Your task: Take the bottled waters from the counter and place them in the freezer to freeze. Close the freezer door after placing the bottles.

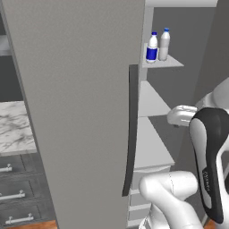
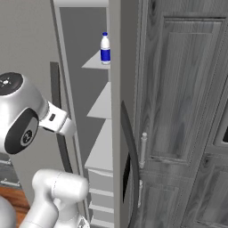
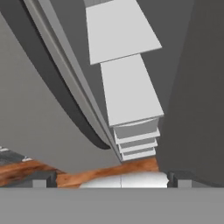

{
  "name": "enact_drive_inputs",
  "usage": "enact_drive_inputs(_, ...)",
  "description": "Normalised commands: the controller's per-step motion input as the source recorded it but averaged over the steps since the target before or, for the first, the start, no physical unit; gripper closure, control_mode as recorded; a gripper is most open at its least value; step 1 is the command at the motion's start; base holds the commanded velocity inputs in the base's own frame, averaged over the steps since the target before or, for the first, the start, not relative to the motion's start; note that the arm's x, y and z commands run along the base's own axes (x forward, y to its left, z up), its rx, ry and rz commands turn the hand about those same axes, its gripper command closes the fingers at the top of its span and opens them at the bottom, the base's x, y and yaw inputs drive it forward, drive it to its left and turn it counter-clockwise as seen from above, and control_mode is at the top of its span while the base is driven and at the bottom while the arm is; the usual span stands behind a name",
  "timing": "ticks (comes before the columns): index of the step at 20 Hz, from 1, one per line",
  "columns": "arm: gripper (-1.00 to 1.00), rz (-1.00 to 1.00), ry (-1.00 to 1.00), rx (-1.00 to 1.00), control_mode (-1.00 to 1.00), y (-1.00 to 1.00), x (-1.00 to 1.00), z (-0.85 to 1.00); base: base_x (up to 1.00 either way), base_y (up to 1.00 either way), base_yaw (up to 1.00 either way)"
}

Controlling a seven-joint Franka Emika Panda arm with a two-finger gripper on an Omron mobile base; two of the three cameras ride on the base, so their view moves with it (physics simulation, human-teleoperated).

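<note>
Looking at the upper right of the left base view, you see both bottles already standing together on a freezer shelf. Your gripper is spread open and holds nothing. Only closing the freezer door remains.

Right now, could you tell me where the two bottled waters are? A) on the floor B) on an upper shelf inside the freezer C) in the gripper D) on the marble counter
B: both bottled waters stand upright side by side on an upper white shelf inside the freezer.
</note>
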Motion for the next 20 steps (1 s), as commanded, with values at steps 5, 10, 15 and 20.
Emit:
enact_drive_inputs(5,-1.00,-0.01,0.00,0.00,1.00,0.01,-0.03,0.00,-0.40,0.03,-0.08)
enact_drive_inputs(10,-1.00,0.00,0.00,0.00,1.00,0.00,0.00,0.00,-0.64,0.02,-0.10)
enact_drive_inputs(15,-1.00,0.00,0.00,0.00,1.00,0.00,0.00,0.00,-0.62,0.00,-0.03)
enact_drive_inputs(20,-1.00,0.00,0.00,0.00,1.00,0.00,0.00,0.00,-0.77,-0.30,-0.03)
